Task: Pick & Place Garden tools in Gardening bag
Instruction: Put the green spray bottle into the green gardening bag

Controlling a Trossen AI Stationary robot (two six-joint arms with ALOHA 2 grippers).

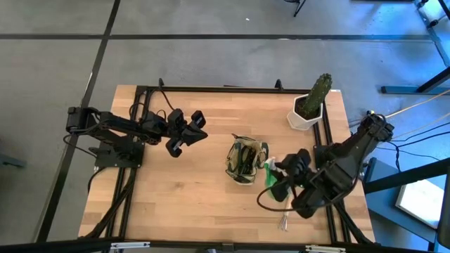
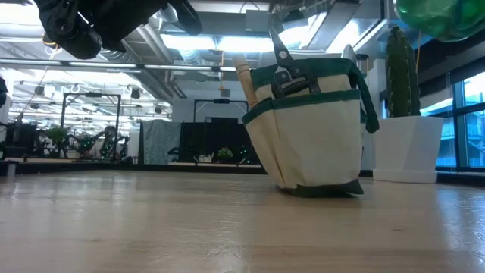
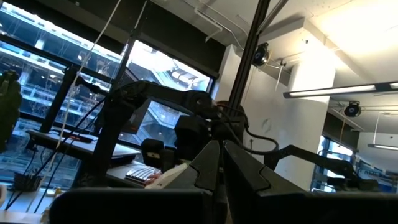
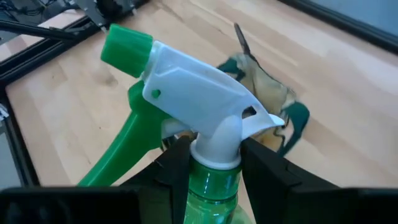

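Observation:
The gardening bag (image 1: 246, 161) stands on its base at the table's middle. Black pruners (image 2: 283, 64) and a wooden handle (image 2: 245, 80) stick out of its top. My right gripper (image 1: 279, 179) is just right of the bag, raised above the table, and shut on the green spray bottle (image 4: 186, 106). The bottle's green body shows high up in the low view (image 2: 439, 19). My left gripper (image 1: 185, 133) hangs raised over the table's left half, away from the bag. It is shut and empty, with its fingers together in the left wrist view (image 3: 221, 165). My right gripper pinches the spray bottle's neck (image 4: 214, 163), just below the white spray head, between its two fingers (image 4: 177, 165). The bottle lies along the fingers, its body back toward the wrist. Its green nozzle (image 4: 127, 43) points ahead over the table. The bottle is lifted clear.
A cactus in a white pot (image 1: 309, 107) stands at the table's far right corner, behind the bag in the low view (image 2: 409, 140). A small light object (image 1: 283, 223) lies near the front edge under my right arm. Bare wood lies in front of the bag.

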